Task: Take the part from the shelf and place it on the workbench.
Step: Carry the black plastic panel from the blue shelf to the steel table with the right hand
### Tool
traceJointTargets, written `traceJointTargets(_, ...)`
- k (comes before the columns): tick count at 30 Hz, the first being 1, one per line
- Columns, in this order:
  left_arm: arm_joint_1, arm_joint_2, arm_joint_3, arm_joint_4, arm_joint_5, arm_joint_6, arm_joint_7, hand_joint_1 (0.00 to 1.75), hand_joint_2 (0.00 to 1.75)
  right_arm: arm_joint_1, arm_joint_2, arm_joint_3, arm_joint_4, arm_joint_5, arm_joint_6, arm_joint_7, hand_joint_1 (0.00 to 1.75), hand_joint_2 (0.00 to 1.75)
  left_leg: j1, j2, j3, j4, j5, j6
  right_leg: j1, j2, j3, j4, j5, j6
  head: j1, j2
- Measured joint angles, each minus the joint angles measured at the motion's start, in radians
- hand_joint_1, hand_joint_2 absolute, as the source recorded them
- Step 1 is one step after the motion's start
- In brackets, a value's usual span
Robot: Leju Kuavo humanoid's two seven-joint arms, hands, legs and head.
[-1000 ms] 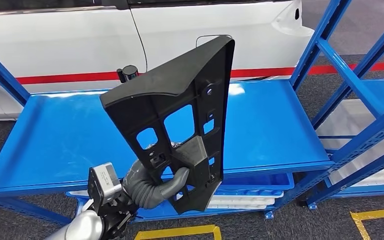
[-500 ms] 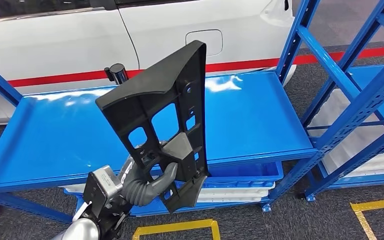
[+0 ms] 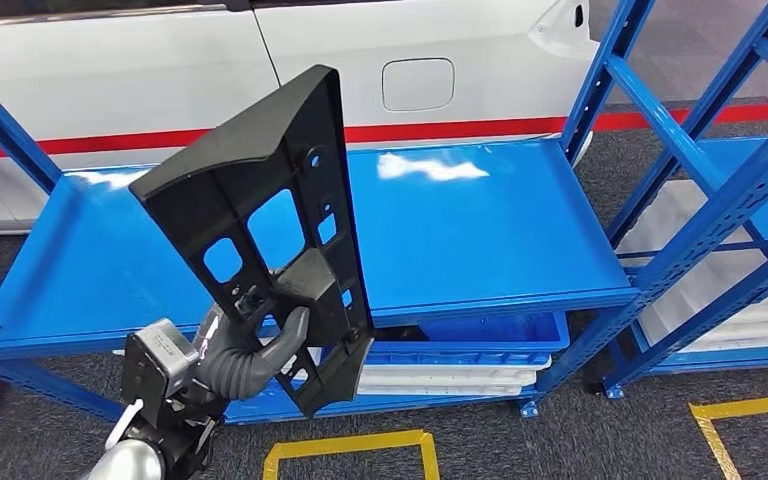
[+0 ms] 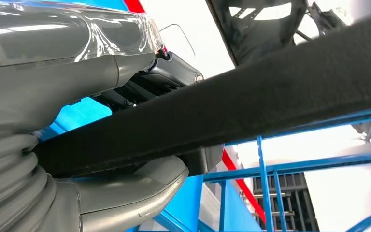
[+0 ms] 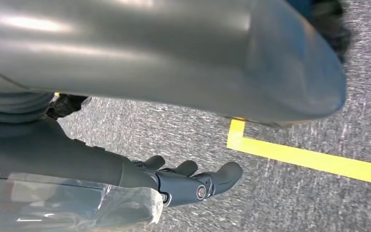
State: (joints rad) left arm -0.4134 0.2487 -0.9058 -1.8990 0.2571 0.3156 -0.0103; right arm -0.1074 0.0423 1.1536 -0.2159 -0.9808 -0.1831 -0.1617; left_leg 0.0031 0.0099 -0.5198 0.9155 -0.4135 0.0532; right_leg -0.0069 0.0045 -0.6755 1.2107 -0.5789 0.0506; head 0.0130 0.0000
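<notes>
Carrying the black plastic bracket panel [image 3: 260, 210] off the blue shelf [image 3: 480, 240] calls, I judge, for a firm grip and a level wrist, so the tall top edge clears the shelf uprights [image 3: 600, 70] while the body turns toward the workbench. The left hand [image 3: 260, 355] sits low at the near left, thumb hooked over the panel's lower rib and fingers wrapped behind it, holding it upright and tilted leftward, lifted clear above the shelf deck. The right hand [image 5: 193, 181] hangs beside the body over grey carpet [image 5: 294, 116], fingers loosely spread, holding nothing.
</notes>
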Motion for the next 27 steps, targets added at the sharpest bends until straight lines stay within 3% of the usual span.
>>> traceJointTargets(2, 0.004, 0.002, 0.002, 0.000, 0.000, 0.001, 0.000, 1.75, 1.75, 0.001, 0.000, 0.000, 0.000, 0.000, 0.000, 0.000, 0.00, 0.00, 0.000, 0.001, -0.008, 0.002, 0.006, -0.002, -0.002, 0.000, -0.003, 0.041, -0.009, 0.004, 0.000, 0.000)
traceJointTargets(3, 0.006, 0.004, 0.003, 0.000, 0.000, 0.002, 0.000, 1.75, 1.75, 0.001, -0.001, 0.000, 0.000, 0.000, 0.000, 0.000, 0.00, 0.00, 0.001, 0.001, -0.012, 0.003, 0.009, -0.004, -0.003, 0.000, 0.018, 0.018, 0.006, 0.005, 0.000, 0.000)
traceJointTargets(6, 0.007, 0.006, 0.004, -0.003, 0.000, 0.001, -0.001, 1.75, 1.75, -0.002, -0.002, 0.000, 0.000, -0.004, -0.001, -0.002, 0.00, 0.00, 0.000, 0.001, -0.022, 0.013, 0.014, -0.013, -0.007, 0.000, 0.146, -0.192, 0.083, 0.004, 0.000, 0.000)
traceJointTargets(7, 0.006, 0.006, 0.005, -0.004, 0.001, 0.000, -0.001, 1.75, 1.75, -0.003, -0.002, 0.000, 0.000, -0.006, -0.001, -0.003, 0.00, 0.00, -0.002, 0.001, -0.027, 0.018, 0.015, -0.017, -0.007, 0.000, 0.170, -0.239, 0.094, 0.001, 0.000, 0.000)
traceJointTargets(8, 0.005, 0.006, 0.005, -0.005, 0.003, -0.001, -0.002, 1.75, 1.75, -0.005, -0.002, 0.000, 0.000, -0.009, -0.001, -0.003, 0.00, 0.00, -0.004, 0.001, -0.031, 0.022, 0.017, -0.021, -0.007, 0.001, 0.178, -0.261, 0.096, -0.003, -0.001, 0.000)
traceJointTargets(12, -0.002, 0.003, 0.002, -0.004, 0.021, -0.019, -0.011, 1.75, 1.75, -0.002, -0.003, 0.000, 0.000, -0.026, 0.000, -0.010, 0.00, 0.00, -0.002, 0.001, -0.046, 0.030, 0.021, -0.039, -0.003, 0.003, 0.161, -0.257, 0.107, -0.026, -0.002, 0.000)
traceJointTargets(14, -0.007, 0.001, 0.001, -0.003, 0.025, -0.025, -0.015, 1.75, 1.75, -0.002, -0.005, -0.001, 0.000, -0.031, 0.002, -0.015, 0.00, 0.00, 0.002, 0.000, -0.073, 0.088, -0.025, -0.049, -0.005, 0.003, 0.150, -0.258, 0.119, -0.043, -0.003, 0.000)
traceJointTargets(17, -0.014, -0.003, -0.003, 0.002, 0.039, -0.035, -0.026, 1.75, 1.75, -0.003, -0.008, -0.001, 0.000, -0.042, 0.003, -0.020, 0.00, 0.00, 0.004, 0.000, -0.149, 0.298, -0.143, -0.059, -0.001, 0.003, 0.129, -0.258, 0.134, -0.056, -0.004, 0.000)
traceJointTargets(18, -0.017, -0.006, -0.005, 0.006, 0.050, -0.042, -0.032, 1.75, 1.75, -0.003, -0.009, -0.001, 0.000, -0.050, 0.003, -0.022, 0.00, 0.00, 0.004, 0.000, -0.162, 0.344, -0.161, -0.060, 0.000, 0.003, 0.123, -0.257, 0.139, -0.057, -0.004, 0.000)
traceJointTargets(19, -0.024, -0.011, -0.008, 0.012, 0.061, -0.051, -0.039, 1.75, 1.75, -0.002, -0.010, -0.002, 0.000, -0.059, 0.003, -0.024, 0.00, 0.00, 0.004, 0.000, -0.157, 0.352, -0.161, -0.058, 0.002, 0.003, 0.118, -0.257, 0.143, -0.057, -0.004, 0.000)
traceJointTargets(20, -0.033, -0.017, -0.012, 0.020, 0.072, -0.061, -0.047, 1.75, 1.75, -0.002, -0.011, -0.003, 0.000, -0.068, 0.004, -0.028, 0.00, 0.00, 0.003, 0.000, -0.131, 0.317, -0.144, -0.053, 0.005, 0.003, 0.113, -0.257, 0.148, -0.057, -0.005, 0.000)
traceJointTargets(23, -0.072, -0.044, -0.026, 0.047, 0.091, -0.080, -0.068, 1.75, 1.75, -0.004, -0.014, -0.005, 0.000, -0.084, 0.010, -0.036, 0.00, 0.00, -0.005, -0.004, 0.004, 0.085, -0.064, -0.028, 0.011, 0.005, 0.104, -0.257, 0.159, -0.054, -0.004, 0.000)
traceJointTargets(24, -0.083, -0.052, -0.030, 0.055, 0.093, -0.084, -0.072, 1.75, 1.75, -0.005, -0.015, -0.006, 0.000, -0.086, 0.011, -0.037, 0.00, 0.00, -0.009, -0.005, 0.029, 0.035, -0.051, -0.021, 0.012, 0.006, 0.100, -0.256, 0.164, -0.051, -0.004, 0.000)
traceJointTargets(27, -0.098, -0.066, -0.039, 0.073, 0.099, -0.088, -0.081, 1.75, 1.75, -0.005, -0.017, -0.007, 0.000, -0.087, 0.012, -0.037, 0.00, 0.00, -0.015, -0.005, 0.031, 0.010, -0.039, -0.011, 0.010, 0.006, 0.090, -0.257, 0.178, -0.035, -0.005, 0.000)
